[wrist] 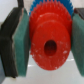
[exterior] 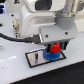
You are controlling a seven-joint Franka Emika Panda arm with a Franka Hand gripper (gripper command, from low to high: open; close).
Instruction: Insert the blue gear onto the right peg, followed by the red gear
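Pinching the red gear [wrist: 46, 44] between its two teal-padded fingers [wrist: 21, 45], the gripper [exterior: 56, 48] hangs low over the black-rimmed grey plate [exterior: 33, 58]. The wrist view makes the grip plain: a pad presses against each side of the toothed red wheel, whose raised hub and dark centre hole face the camera. Behind the red gear in that view, the teeth of the blue gear [wrist: 44, 6] show as a bright blue fringe, so the red one sits directly in line with the blue one; whether they touch cannot be told.

From the exterior view the stack reads differently. The red gear [exterior: 56, 47] appears only as a small patch between the dark fingertips, and the blue gear [exterior: 51, 54] lies beneath it on the plate, toward the exterior view's right end. The right peg itself is hidden by the gears and fingers in both views.

Only the exterior view shows the surroundings: the white arm body [exterior: 35, 22] with its grey mounting bracket above the fingers, a black cable [exterior: 12, 37] looping off toward the exterior view's left, and the white table [exterior: 15, 72] on which the plate rests.
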